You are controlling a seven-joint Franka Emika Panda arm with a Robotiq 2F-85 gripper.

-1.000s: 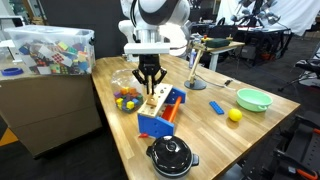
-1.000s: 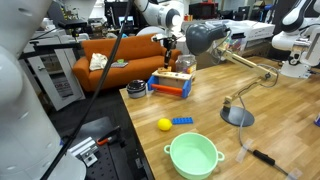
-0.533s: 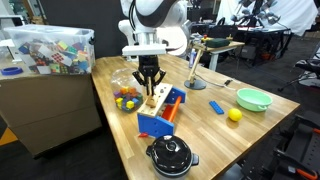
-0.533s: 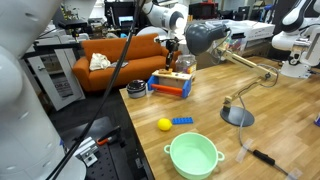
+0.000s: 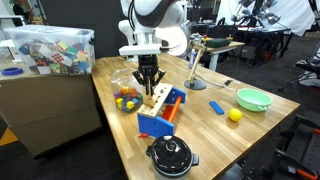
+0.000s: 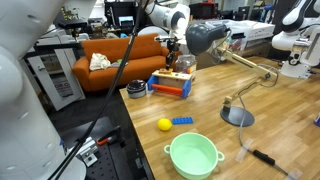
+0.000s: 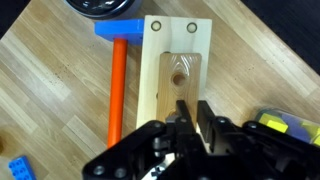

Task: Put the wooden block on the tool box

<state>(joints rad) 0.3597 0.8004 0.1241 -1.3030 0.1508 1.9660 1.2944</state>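
Note:
The tool box (image 5: pixel 160 112) (image 6: pixel 172 84) is blue, with a pale wooden top bar (image 7: pixel 150 60) and an orange rod (image 7: pixel 117 90) inside. It stands near the left edge of the table. My gripper (image 5: pixel 148 86) (image 6: pixel 171 58) (image 7: pixel 193 112) points straight down just above the bar. In the wrist view the wooden block (image 7: pixel 178 80), light brown with a dark hole, lies along the bar. Its near end is under my narrow, shut fingertips. In the first exterior view the block shows below the fingers.
A black round pot (image 5: pixel 172 155) sits at the table's front edge beside the box. A tub of coloured cubes (image 5: pixel 125 98) stands behind the box. A yellow ball (image 5: pixel 234 115), a flat blue piece (image 5: pixel 216 107), a green bowl (image 5: pixel 253 99) and a desk lamp (image 6: pixel 237 115) lie further off.
The gripper stays shut over the tool box's top bar and has hardly moved.

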